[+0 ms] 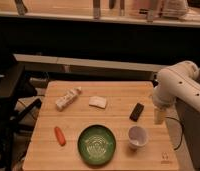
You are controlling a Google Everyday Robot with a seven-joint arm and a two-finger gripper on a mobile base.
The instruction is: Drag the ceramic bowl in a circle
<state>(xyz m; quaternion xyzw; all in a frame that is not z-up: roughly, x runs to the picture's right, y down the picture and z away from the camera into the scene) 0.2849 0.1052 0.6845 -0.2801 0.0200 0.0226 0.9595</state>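
Ceramic bowl (96,145) sits centre at the near edge of the table (43,150), nothing in it but its pale rings. White cup (137,136) just right of it looks empty too. My gripper (158,116) hangs by the table's right edge, fingers apart, holding nothing. I reckon the reach comes next: down-left past the cup, onto the bowl's rim

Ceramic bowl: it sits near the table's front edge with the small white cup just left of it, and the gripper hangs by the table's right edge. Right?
Not quite. The camera view shows the white cup just right of the ceramic bowl, not left. The rest holds: the bowl is near the front edge of the table, and the gripper hangs by its right edge.
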